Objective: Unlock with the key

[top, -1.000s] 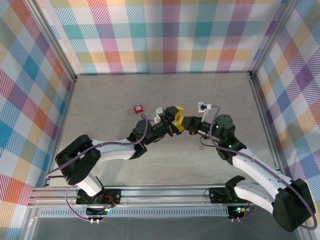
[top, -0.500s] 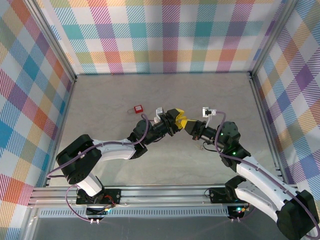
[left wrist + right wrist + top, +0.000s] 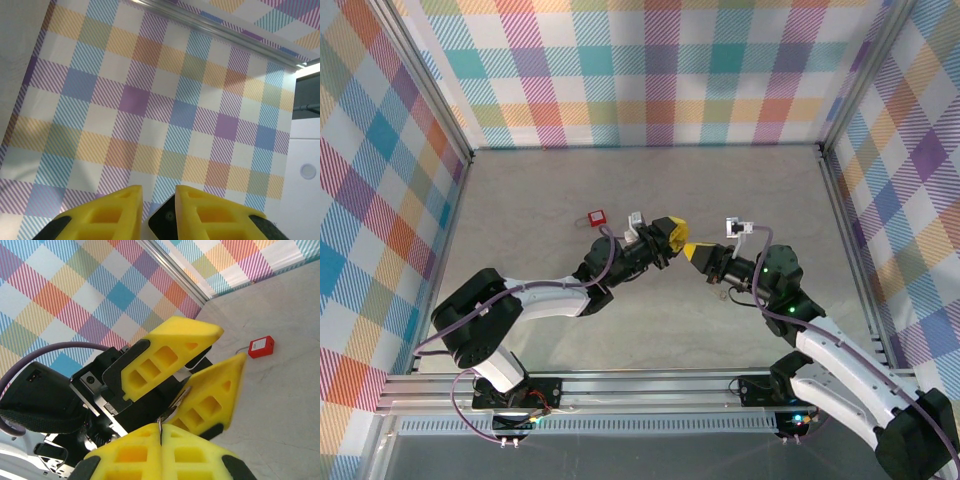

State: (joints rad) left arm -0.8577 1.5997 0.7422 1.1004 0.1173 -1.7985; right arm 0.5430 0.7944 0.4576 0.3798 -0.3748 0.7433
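1. Pinching a thin metal key [image 3: 174, 403] at its tips, the right claw [image 3: 161, 426] has its fingers pressed fully together.
2. The left claw [image 3: 231, 346] meets it tip to tip, its yellow fingers a narrow gap apart around the key's far end; whether they grip it cannot be told.
3. Both claws hang over the middle of the desk [image 3: 540, 200].
4. The red padlock [image 3: 597, 216] lies on the desk near the left claw's left side, apart from the key.
5. Checked walls [image 3: 640, 70] surround the desk.
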